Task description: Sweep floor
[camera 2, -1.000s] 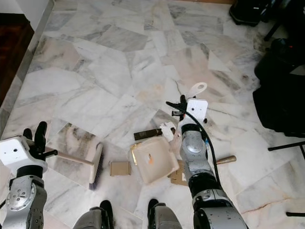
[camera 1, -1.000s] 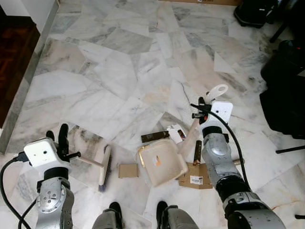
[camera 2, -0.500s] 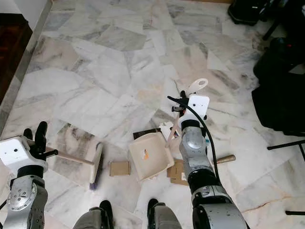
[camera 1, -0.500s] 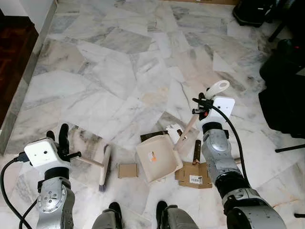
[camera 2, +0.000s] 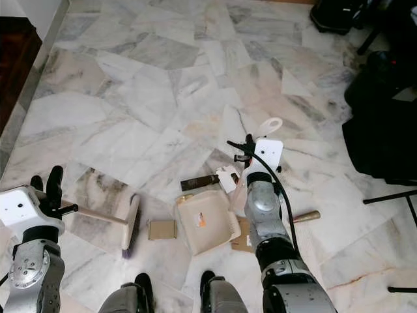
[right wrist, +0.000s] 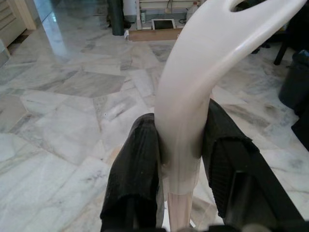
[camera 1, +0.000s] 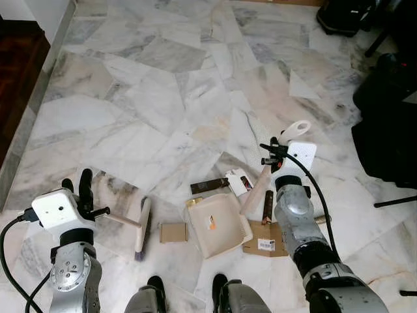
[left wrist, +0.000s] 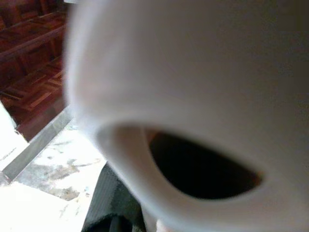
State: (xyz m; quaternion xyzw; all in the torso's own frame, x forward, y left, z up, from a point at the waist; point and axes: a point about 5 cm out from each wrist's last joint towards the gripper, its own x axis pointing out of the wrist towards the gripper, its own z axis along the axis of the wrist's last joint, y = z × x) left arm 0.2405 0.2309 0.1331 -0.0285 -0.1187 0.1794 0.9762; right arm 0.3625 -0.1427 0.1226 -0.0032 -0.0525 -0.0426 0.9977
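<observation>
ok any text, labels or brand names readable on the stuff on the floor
None can be read.
White barcode-style label on the flat cardboard piece: too small to read.
Orange-and-white sticker inside the dustpan: blurred, unreadable.
White card by the dark wrapper: markings too small.
Small cardboard box: no print visible.

Floor (camera 1: 163, 111): polished marble, glossy w/ grey veins. Dustpan (camera 1: 218, 225): smooth cream plastic, handle (right wrist: 203, 72) shiny. Brush (camera 1: 140, 228): wood-look handle, dark bristles. Small box (camera 1: 172, 233) & flat sheet (camera 1: 264, 238): matt brown cardboard. Right gripper (right wrist: 178, 159) pads: matt black, textured
</observation>
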